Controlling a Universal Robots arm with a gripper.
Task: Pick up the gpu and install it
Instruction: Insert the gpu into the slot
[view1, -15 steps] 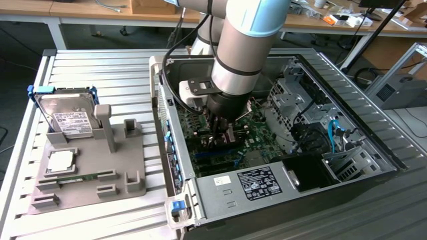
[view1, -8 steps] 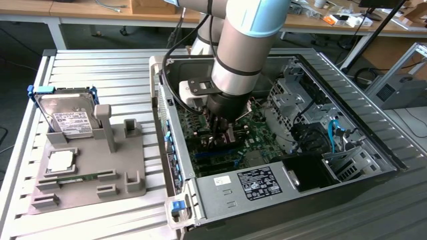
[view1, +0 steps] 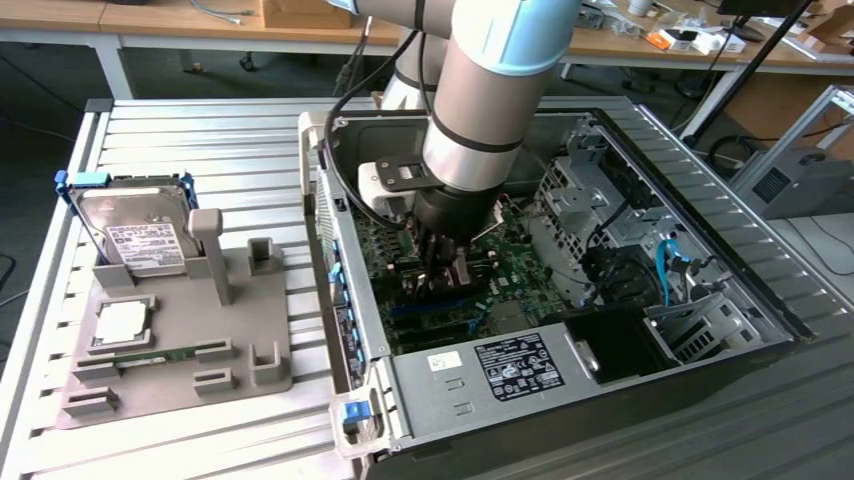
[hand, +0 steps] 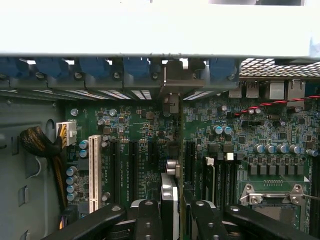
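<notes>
- Far on the exterior view's left: the grey holder tray (view1: 174, 340) rests on the desk (view1: 200, 140). It carries the silver hard drive (view1: 131, 232) and a narrow green stick (view1: 140, 357). No card remains in it.
- Centre: my arm reaches down into the open computer case (view1: 561, 330). My fingers (hand: 172, 210) are clamped on the gpu (hand: 170, 192), which I hold edge-on above the motherboard (hand: 150, 135).
- In the wrist view the card stands in line with the expansion slots (hand: 190, 160), its metal end toward the rear bracket openings (hand: 170, 92).
- Status: pick-up complete. Whether the card is seated in its slot, I cannot tell; I judge installation unfinished.
- Exterior view's right: the drive cage (view1: 587, 190) and blue cable (view1: 663, 265) are well apart from my fingers.
</notes>
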